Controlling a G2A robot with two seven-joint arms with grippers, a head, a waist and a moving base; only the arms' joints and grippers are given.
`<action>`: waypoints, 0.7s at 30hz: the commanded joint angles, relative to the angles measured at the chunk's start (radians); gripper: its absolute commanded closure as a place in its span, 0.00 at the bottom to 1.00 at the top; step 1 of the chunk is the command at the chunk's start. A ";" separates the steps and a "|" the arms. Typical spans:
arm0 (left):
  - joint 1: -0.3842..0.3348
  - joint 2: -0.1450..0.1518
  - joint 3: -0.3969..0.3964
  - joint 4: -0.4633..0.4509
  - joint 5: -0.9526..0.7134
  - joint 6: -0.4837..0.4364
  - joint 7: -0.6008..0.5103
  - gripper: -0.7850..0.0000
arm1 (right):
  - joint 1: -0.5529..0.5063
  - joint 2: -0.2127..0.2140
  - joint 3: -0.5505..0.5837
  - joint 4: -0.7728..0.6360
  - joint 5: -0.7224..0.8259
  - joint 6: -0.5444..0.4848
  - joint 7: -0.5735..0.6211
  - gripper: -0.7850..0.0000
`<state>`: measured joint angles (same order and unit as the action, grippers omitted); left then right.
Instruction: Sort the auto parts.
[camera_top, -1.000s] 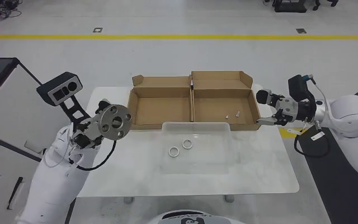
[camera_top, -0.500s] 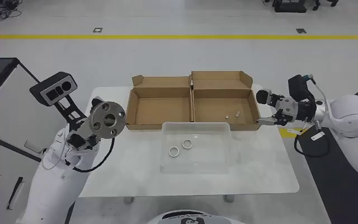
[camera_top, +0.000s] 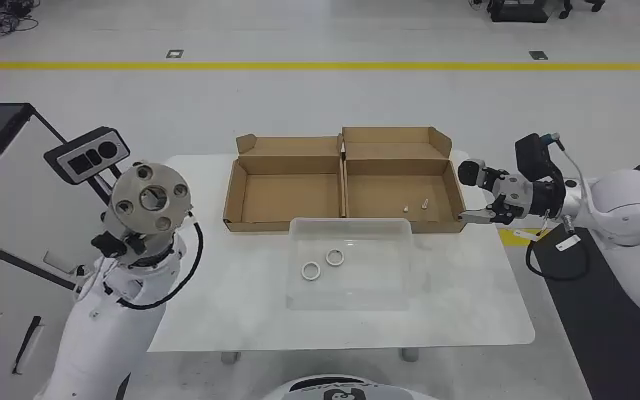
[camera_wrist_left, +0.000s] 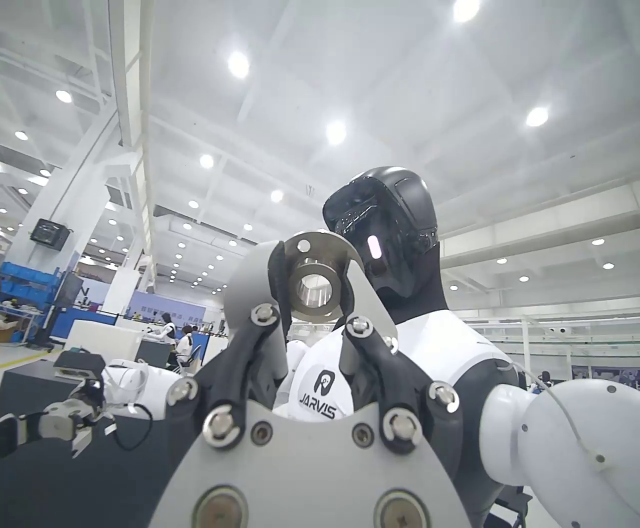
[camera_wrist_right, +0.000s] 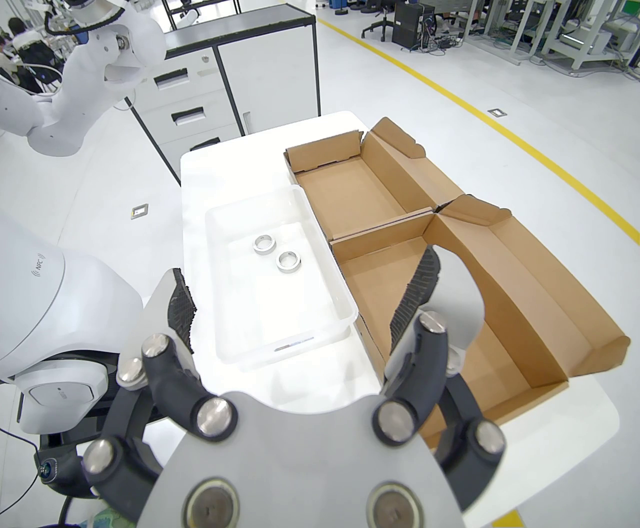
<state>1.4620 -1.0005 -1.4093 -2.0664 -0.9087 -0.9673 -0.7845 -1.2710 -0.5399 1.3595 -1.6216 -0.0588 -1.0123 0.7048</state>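
Observation:
My left gripper is shut on a round metal flange with a central bore and several bolt holes. In the top view the flange is held up face-up off the table's left edge. My right gripper stands open and empty at the right end of the right cardboard box; its fingers frame that box. Two metal rings lie in the clear tray. Small pins lie in the right box. The left box is bare.
The two open boxes stand side by side at the back of the white table, with the tray just in front of them. The black camera on my left wrist is left of the table. A cabinet stands beyond the table's far end.
My left arm has swung the flange leftward, away from the left box and past the table edge, turning its face upward. The right arm has not moved.

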 joint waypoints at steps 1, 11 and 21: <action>-0.003 -0.001 -0.010 0.008 0.039 0.005 -0.018 1.00 | 0.000 0.000 0.000 0.000 0.000 0.000 0.000 0.00; 0.002 -0.007 -0.022 0.007 0.117 0.032 -0.020 1.00 | 0.000 0.000 0.000 0.000 0.000 0.000 0.000 0.00; 0.019 -0.015 -0.025 -0.014 -0.042 0.015 -0.038 1.00 | 0.000 0.000 0.000 0.000 0.000 0.000 0.000 0.00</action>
<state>1.4797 -1.0154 -1.4311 -2.0808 -0.9442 -0.9519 -0.8141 -1.2710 -0.5399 1.3595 -1.6216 -0.0588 -1.0123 0.7048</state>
